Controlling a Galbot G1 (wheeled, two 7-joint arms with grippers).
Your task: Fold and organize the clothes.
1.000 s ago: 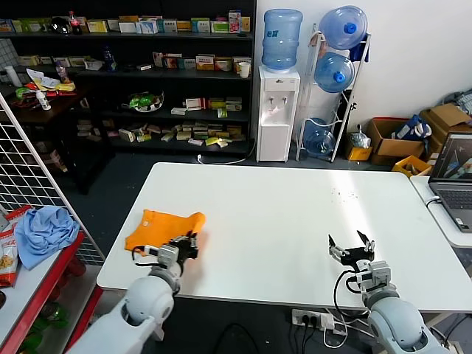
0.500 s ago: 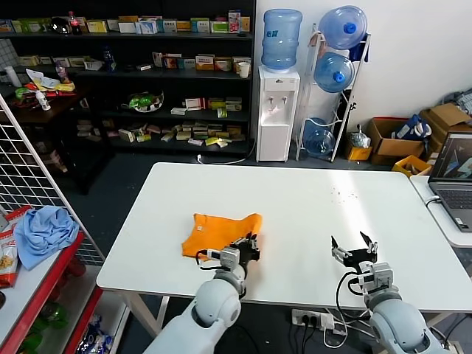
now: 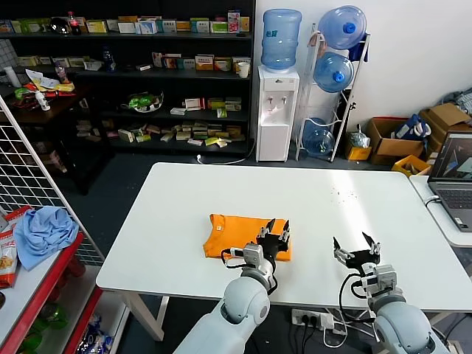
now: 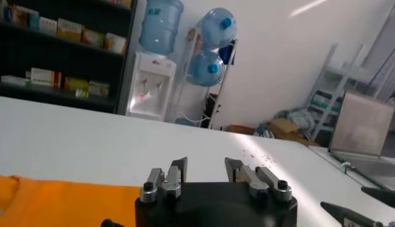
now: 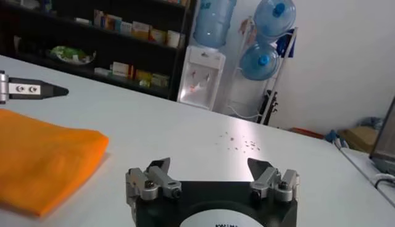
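Nearest the robot, along the front edge of the white table (image 3: 184, 199), both arms are seen reaching forward. The left gripper (image 3: 278, 230) is placed at the near right corner of the orange T-shirt (image 3: 236, 234), its two dark fingers spread apart with nothing clamped between them; in the left wrist view the fingers (image 4: 178, 168) are seen parted over bare tabletop, with the orange cloth just beside and below them. Whether the fingertips touch the fabric cannot be told. The right gripper (image 3: 356, 248) is held well apart from the shirt, over the bare front right part of the table, its jaws spread wide and empty, as is also shown in the right wrist view (image 5: 210, 166).

The T-shirt is laid a little in front of the middle of the table. It is folded into a compact, roughly rectangular bundle, bright orange and plain on the visible side; no lettering can be made out. Its far edge runs fairly straight, while the left end is slightly rumpled with a small fold line. In the right wrist view the bundle (image 5: 43, 157) is seen as a thick, softly rounded stack of layers lying flat on the table.

Farther off, a light blue cloth (image 3: 43, 232) is heaped on a red shelf at the left. A laptop (image 3: 453, 177) is stood on a neighbouring table at the right. Behind the table, a water dispenser (image 3: 278, 110) is set against the wall, beside dark shelves (image 3: 133, 74) stocked with small boxes.
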